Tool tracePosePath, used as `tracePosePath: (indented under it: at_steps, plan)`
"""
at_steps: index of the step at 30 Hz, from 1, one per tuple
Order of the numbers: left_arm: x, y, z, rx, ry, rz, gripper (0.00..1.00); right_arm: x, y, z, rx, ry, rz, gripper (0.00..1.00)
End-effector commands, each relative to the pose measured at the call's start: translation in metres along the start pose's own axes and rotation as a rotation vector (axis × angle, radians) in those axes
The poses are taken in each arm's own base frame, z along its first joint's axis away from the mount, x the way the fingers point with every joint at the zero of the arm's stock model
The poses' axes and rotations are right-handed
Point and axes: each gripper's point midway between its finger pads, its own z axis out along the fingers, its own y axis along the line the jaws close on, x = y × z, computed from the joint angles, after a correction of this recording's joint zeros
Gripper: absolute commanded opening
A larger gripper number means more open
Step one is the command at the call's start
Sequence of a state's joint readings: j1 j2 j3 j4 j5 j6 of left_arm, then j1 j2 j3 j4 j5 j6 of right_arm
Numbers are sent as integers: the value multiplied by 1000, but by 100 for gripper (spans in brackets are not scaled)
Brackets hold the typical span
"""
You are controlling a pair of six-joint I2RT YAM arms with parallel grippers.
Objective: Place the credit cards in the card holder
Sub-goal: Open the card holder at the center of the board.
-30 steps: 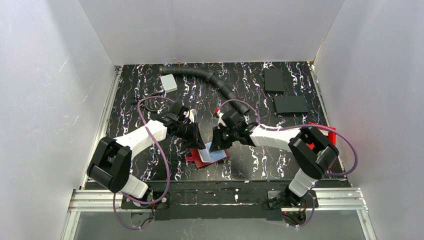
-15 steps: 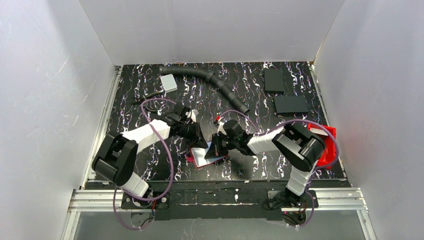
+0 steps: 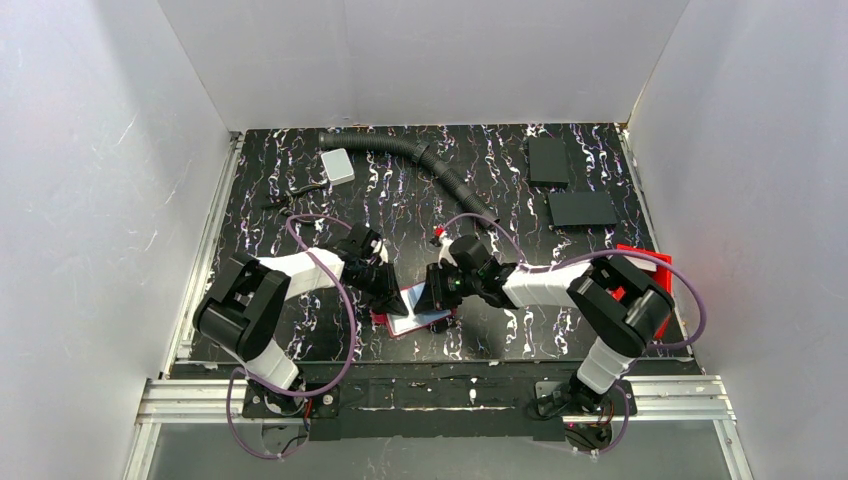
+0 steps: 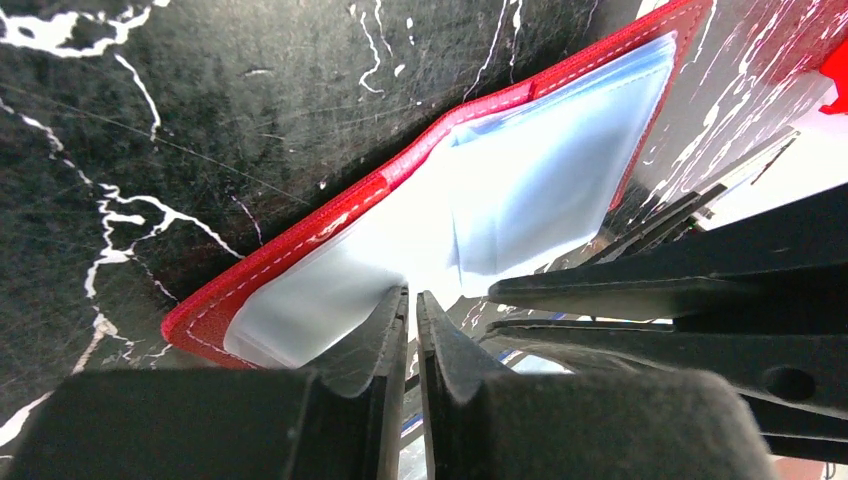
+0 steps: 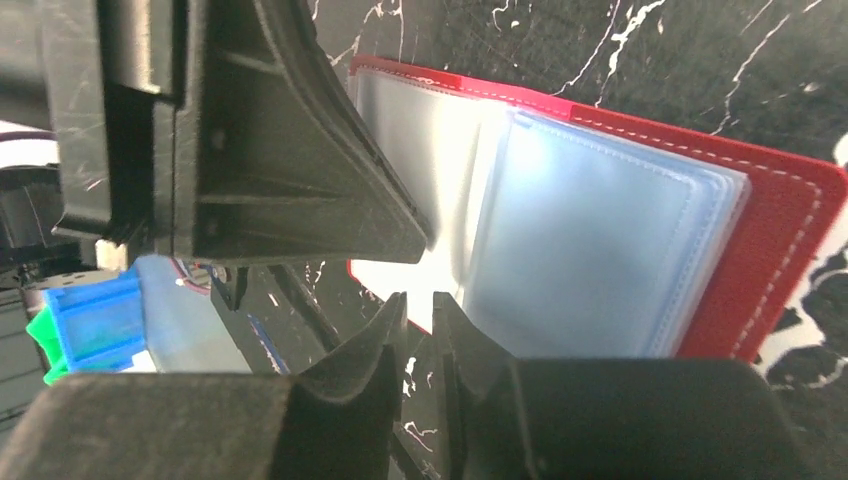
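The card holder [image 3: 382, 318] is a red wallet lying open near the table's front middle, with clear sleeves spread over both halves [image 4: 300, 240] [image 5: 770, 260]. The sleeves on one half look pale blue. I cannot tell how many cards, if any, sit in them. My left gripper [image 3: 392, 295] [image 4: 412, 297] rests at the wallet's left edge, its jaws shut to a thin slit with nothing seen between them. My right gripper [image 3: 437, 292] [image 5: 418, 300] faces it at the near edge of the sleeves. Its jaws stand slightly apart and empty.
A red bin [image 3: 648, 290] sits beside the right arm. Two black slabs [image 3: 548, 160] [image 3: 583, 208] lie at the back right. A black ribbed hose [image 3: 420, 155] runs across the back. Near its left end is a pale grey card-sized rectangle [image 3: 338, 166].
The left gripper has come down and nearer to the wallet's left edge. The pale blue sleeves that lay askew over the wallet now lie flatter within it. The right jaws have parted a little.
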State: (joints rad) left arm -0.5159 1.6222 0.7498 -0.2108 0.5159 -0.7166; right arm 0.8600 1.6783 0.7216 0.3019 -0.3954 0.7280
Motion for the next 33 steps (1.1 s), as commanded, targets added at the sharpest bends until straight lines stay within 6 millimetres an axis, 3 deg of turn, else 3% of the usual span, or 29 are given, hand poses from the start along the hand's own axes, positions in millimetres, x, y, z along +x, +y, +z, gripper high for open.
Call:
tracePosePath:
  at_steps: [1, 4, 6, 15, 19, 24, 33]
  plan:
    - [9, 29, 4, -91, 1, -3, 8, 3, -21, -9, 69, -11, -27, 25]
    - [11, 32, 7, -94, 9, -5, 8, 24, -46, -2, 101, 37, 14, 24]
    - [11, 32, 6, -99, 14, 0, 8, 26, -48, -3, 102, 41, 22, 24]
    - [-4, -10, -21, -11, -25, 67, 22, -26, 1, -27, 90, -30, -67, 29]
    - [-9, -29, -31, 40, -33, 82, 25, -43, 13, -37, 110, -72, -91, 35]
    - [-12, -47, -41, 95, -40, 100, 27, -54, 2, -54, 214, -82, -125, 40]
    - [-15, -60, -47, 130, -39, 112, 29, -78, -23, -89, 381, -116, -141, 44]
